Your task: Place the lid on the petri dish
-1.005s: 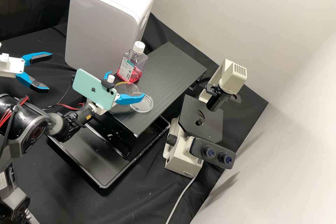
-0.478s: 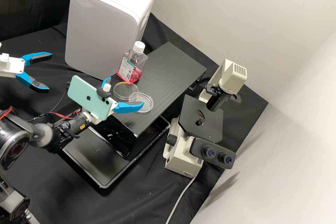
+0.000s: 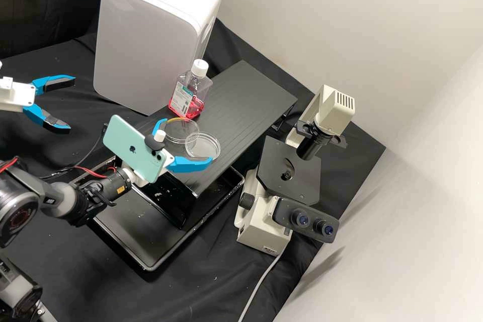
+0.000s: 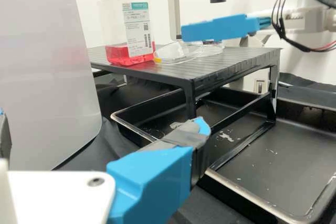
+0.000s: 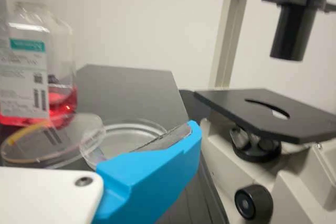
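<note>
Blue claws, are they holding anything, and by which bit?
Nothing is held. The left gripper and right gripper are both open; the lid lies on the black shelf.

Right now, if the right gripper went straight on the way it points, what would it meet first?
Probably the clear dish piece on the black platform, lying just ahead of the open right gripper; the microscope stands farther on. Its height above the rim is hard to judge.
</note>
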Tool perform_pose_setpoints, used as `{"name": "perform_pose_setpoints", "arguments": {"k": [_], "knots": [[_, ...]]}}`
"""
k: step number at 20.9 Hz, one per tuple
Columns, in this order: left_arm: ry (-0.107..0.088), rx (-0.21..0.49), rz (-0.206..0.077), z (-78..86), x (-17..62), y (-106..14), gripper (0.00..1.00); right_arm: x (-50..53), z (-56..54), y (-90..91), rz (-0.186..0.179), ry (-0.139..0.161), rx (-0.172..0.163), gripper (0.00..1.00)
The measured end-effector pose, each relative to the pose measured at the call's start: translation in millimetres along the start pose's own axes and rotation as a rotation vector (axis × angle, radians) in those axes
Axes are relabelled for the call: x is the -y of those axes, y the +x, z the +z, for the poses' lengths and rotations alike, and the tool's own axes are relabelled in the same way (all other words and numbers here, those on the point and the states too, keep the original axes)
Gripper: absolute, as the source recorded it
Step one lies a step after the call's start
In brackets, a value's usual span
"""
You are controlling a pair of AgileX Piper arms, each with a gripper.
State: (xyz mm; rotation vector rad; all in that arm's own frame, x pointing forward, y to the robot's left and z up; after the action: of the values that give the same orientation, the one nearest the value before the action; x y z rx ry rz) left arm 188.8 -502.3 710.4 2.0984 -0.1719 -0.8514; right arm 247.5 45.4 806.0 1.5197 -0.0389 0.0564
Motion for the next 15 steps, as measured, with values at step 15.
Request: {"name": "perform_pose_setpoints", "arguments": {"k": [15], "knots": [[0.001,0.009,-0.002,1.9,0.3,0.3,1.0,5.9,13.6,19.7,-0.015,0.066,0.055,1.0]]}}
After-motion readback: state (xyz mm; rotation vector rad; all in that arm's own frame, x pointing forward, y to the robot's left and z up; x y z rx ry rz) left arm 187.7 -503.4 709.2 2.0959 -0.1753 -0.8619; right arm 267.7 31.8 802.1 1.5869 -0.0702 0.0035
